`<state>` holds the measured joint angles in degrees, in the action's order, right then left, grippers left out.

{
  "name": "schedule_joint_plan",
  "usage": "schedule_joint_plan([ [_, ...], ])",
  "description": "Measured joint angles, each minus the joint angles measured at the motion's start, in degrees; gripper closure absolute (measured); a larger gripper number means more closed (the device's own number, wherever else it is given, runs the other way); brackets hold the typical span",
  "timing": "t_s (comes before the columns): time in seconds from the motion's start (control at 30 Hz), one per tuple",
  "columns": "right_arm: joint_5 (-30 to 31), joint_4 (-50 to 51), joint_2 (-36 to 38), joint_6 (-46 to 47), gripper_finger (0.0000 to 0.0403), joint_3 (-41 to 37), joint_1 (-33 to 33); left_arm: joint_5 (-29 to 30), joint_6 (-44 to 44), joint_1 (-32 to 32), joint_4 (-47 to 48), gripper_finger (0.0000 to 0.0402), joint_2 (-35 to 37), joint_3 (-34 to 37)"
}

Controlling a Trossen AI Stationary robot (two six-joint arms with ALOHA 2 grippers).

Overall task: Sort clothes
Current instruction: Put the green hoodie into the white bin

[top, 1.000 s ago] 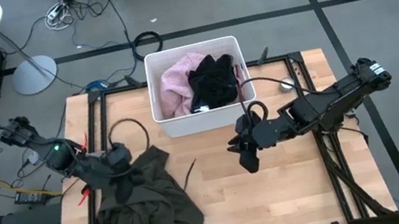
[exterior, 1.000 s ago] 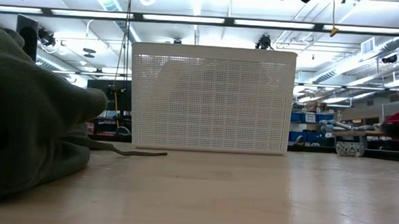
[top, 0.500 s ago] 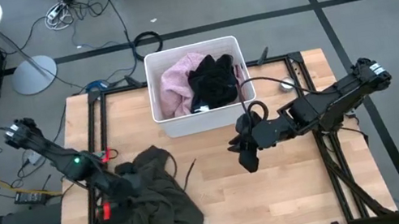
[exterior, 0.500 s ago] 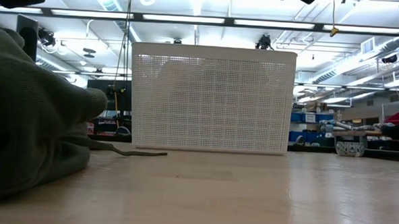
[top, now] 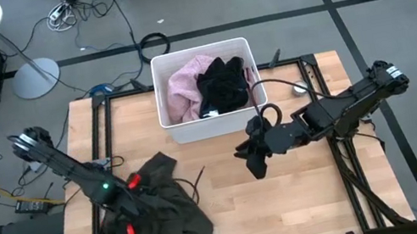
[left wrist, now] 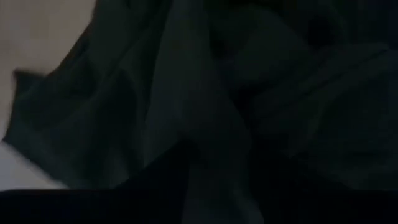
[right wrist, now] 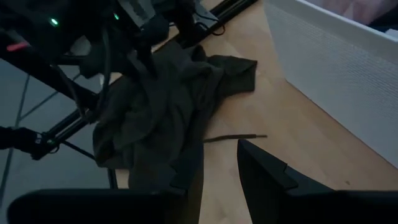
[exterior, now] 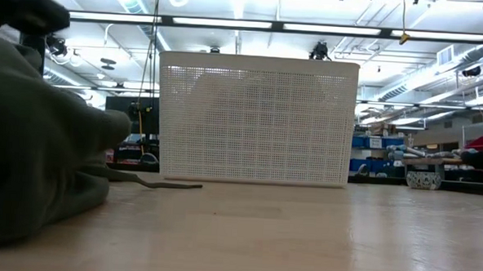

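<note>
The large olive-green garment (top: 158,220) lies crumpled on the table's near left part. It also shows in the low view (exterior: 36,159), the right wrist view (right wrist: 161,106) and, very close, in the left wrist view (left wrist: 186,93). My left gripper (top: 135,205) is down over the garment's middle, and its fingers are lost in the dark. My right gripper (top: 252,159) hovers open and empty near the table's middle, in front of the bin; it also shows in its wrist view (right wrist: 217,163). A pink garment (top: 184,87) and a black garment (top: 223,84) lie in the white bin (top: 212,125).
The white bin stands at the table's far middle and fills the low view (exterior: 257,120). A thin olive cord (top: 196,184) trails from the garment onto the bare wood. Bare table lies between the garment and my right gripper. Black frame rails (top: 96,128) run along the table's sides.
My left gripper has swung toward the table's near edge and gone down, from the garment's far edge to over its middle. In the low view it has come lower at the upper left. The garment has kept its place.
</note>
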<state>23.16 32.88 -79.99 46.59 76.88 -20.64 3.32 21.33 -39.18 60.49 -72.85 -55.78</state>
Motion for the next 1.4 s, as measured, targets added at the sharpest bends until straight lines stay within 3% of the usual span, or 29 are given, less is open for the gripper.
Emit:
schedule_joint_plan([
  [0.23, -1.20, 0.21, 0.00, -1.92, 0.0303, 0.00, -0.01, -0.14, 6.06, 0.15, -18.33, 0.0239, -3.79, 9.44],
  [0.43, -3.60, 0.21, 0.00, -4.11, 0.0303, 0.01, -0.01, -0.92, 17.73, 1.36, -32.39, 0.0242, -9.47, 15.16],
  [0.5, -3.82, 0.21, 0.00, -4.27, 0.0303, 0.00, -0.31, -1.07, 22.84, 2.30, -33.36, 0.0261, -11.20, 14.67],
  [0.57, -3.87, 0.22, 0.02, -4.41, 0.0303, 0.02, -0.41, -0.89, 25.87, 3.45, -33.01, 0.0304, -11.69, 13.47],
  [0.67, -3.84, 0.43, -0.01, -5.29, 0.0303, 0.02, -1.24, 2.96, 27.19, 4.93, -31.19, 0.0379, -11.32, 9.97],
  [0.83, -3.85, 1.01, -0.48, -5.73, 0.0305, -0.85, -2.66, 12.21, 27.48, 7.49, -22.10, 0.0386, -10.46, -0.61],
  [1.07, -3.74, -0.75, -0.48, -4.01, 0.0313, -7.31, -5.90, 18.91, 25.41, 10.31, -8.78, 0.0387, -10.46, -18.23],
  [1.4, -1.27, -11.77, -0.48, 9.58, 0.0314, -23.80, -13.54, 29.12, 21.64, 13.11, -4.83, 0.0389, -10.35, -36.00],
])
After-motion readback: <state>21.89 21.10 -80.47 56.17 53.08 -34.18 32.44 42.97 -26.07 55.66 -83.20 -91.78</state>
